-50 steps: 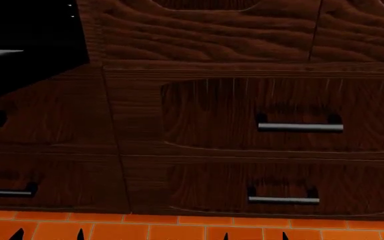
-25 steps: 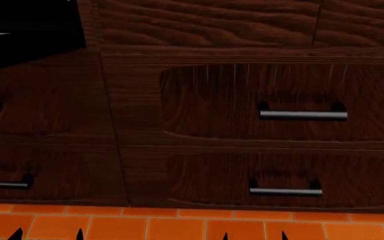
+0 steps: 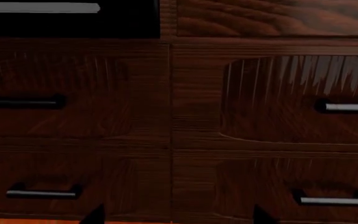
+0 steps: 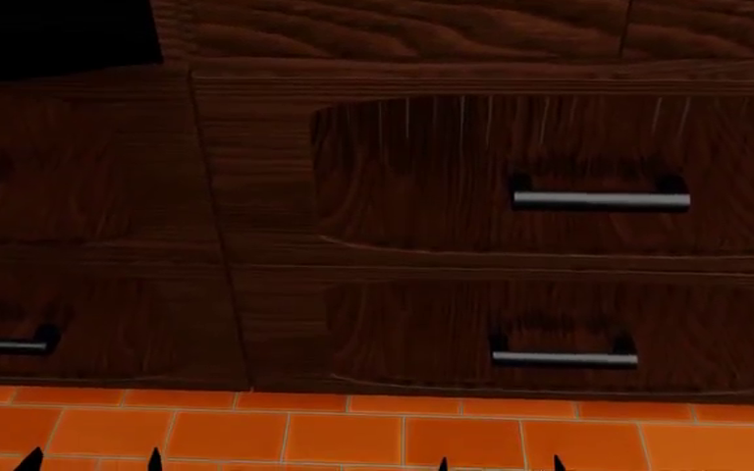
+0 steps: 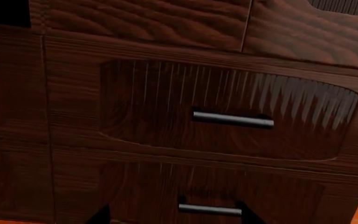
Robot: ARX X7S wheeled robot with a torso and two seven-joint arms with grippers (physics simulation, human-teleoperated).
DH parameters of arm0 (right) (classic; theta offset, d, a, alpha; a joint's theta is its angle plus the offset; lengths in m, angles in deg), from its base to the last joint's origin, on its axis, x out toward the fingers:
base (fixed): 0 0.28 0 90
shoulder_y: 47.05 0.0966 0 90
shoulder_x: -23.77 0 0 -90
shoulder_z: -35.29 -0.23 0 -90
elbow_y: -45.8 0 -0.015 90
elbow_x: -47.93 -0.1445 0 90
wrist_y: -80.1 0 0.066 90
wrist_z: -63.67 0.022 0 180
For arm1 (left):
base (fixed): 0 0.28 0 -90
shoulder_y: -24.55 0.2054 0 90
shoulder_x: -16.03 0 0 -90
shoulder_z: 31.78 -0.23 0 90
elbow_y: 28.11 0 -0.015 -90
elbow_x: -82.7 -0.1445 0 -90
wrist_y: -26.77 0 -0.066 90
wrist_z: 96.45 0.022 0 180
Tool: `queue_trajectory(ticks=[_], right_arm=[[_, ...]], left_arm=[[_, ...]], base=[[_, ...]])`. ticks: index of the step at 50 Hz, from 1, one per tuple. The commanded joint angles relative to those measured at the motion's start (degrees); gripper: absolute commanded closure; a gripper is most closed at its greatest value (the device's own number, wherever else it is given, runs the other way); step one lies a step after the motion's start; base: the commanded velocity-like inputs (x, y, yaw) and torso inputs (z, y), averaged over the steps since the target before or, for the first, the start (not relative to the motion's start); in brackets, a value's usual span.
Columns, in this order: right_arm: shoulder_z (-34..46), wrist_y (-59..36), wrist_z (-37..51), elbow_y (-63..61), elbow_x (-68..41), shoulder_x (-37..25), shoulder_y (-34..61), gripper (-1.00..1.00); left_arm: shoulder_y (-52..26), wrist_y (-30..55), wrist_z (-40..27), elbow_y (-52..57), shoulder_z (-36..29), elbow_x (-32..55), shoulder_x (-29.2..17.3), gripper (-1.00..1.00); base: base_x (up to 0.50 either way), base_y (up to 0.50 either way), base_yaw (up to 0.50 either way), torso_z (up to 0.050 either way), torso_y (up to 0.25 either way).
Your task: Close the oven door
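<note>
Peeking into the bottom edge of your head view, the left hand (image 4: 93, 459) and the right hand (image 4: 501, 463) show only as pairs of black fingertips, each pair spread apart with bare floor between the tips and nothing held. The same dark tips (image 3: 93, 213) stand at the edge of the left wrist view, wide apart, and two more (image 5: 101, 215) frame the edge of the right wrist view.

Just ahead of both hands lies the orange tiled floor (image 4: 350, 437), running up to the foot of the dark reddish wood cabinet. Straight ahead of your right hand sits the lower drawer front (image 4: 403, 339) with its short silver handle (image 4: 564, 359), and above that the upper drawer front (image 4: 416, 177) with its own bar handle (image 4: 600, 200). Ahead of your left hand a second stack of drawers (image 4: 89, 196) shows, the lower one's handle (image 4: 4, 344) cut off by the frame.

Well above and outward of your left hand, the oven door (image 3: 67, 23) is a glossy black panel above that left drawer stack; the left wrist view catches its long grey bar handle (image 3: 39, 8). You cannot tell from these views how far it stands open.
</note>
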Motion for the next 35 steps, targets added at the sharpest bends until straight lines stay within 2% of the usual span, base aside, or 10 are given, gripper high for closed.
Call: queue_trajectory(ticks=[1,5,10,35], right_arm=[[0.39,0.23,0.42,0.32,-0.14,-0.26,0.16,-1.0],[0.45,0.19,0.58,0.3,-0.26,-0.38,0.14,-1.0],[0.79,-0.19,1.02,0.06,0.24,-0.53,0.18,-1.0],[1.66,0.09,1.43,0.01,-0.36,-1.15,0.29,-1.0]], left_arm=[[-0.26,-0.65,0.07,-0.64,-0.18,0.79,-0.21,-1.0],[0.32,-1.86,0.1,0.01,-0.18,0.99,-0.34,-1.0],[0.24,-2.12,0.15,-0.13,-0.14,1.56,-0.39,-1.0],[-0.46,-1.18,-0.87,-0.93,-1.16,1.72,-0.77,-1.0]], base=[[0.0,0.0,0.0,-0.05,0.0],[0.0,0.0,0.0,-0.042,0.0],[0.0,0.13,0.0,0.0,0.0],[0.0,0.44,0.0,0.0,0.0]])
